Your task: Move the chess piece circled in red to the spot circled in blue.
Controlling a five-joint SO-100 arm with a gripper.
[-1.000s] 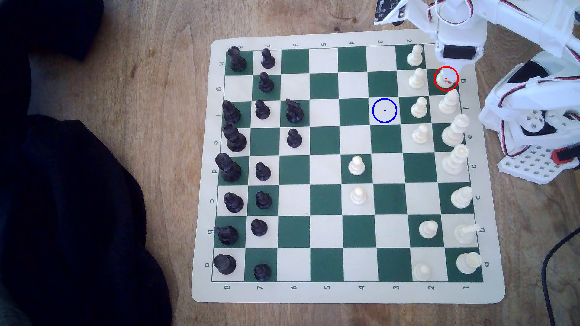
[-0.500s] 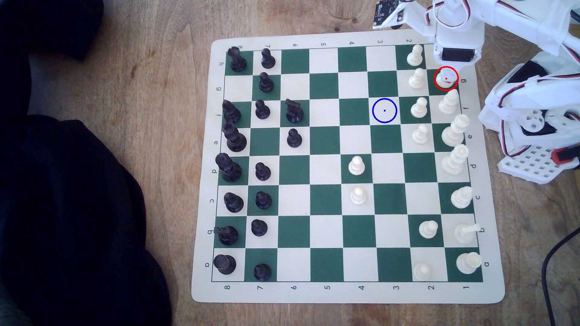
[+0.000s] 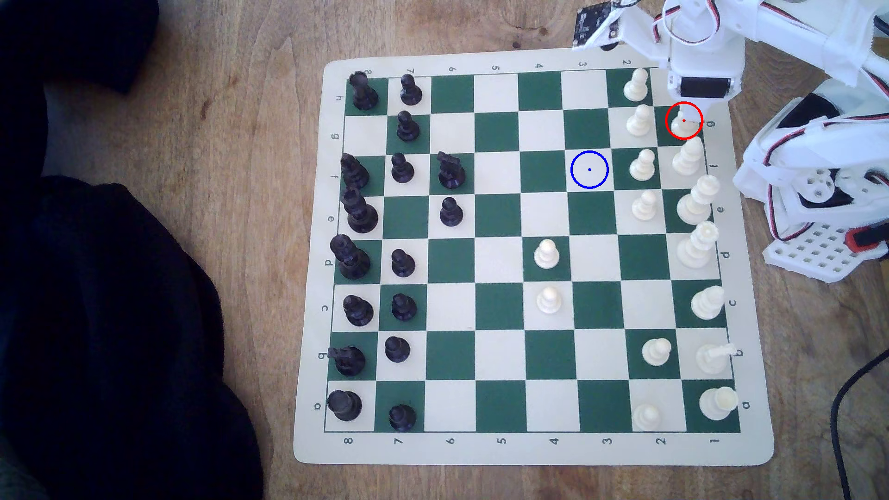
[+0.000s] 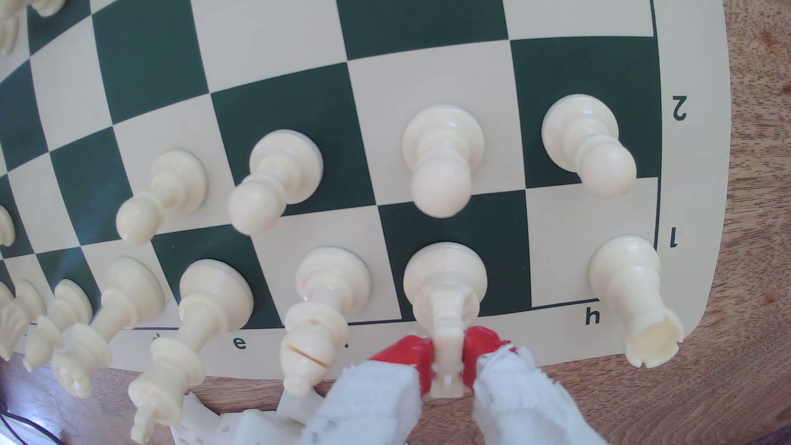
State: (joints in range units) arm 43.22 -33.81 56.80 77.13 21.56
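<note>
A wooden tabletop carries a green-and-cream roll-up chess board, with dark cloth heaped on the wood past the board's black-piece side. The landmark is the cream knight, ringed in red, standing on a green square in the back row of cream pieces, one square from the board's corner. The white arm's end effector is closed on the knight's head: in the wrist view its red-tipped fingers press both sides of the piece, whose round base sits on its square. A cream rook stands on the corner square just beside the knight, a bishop on its other side, and a pawn directly in front. The blue-ringed spot is a bare cream square two columns inward from the knight and one row over, with open squares beyond it toward the board's middle. The board's cream border and bare wood lie close behind the knight.
</note>
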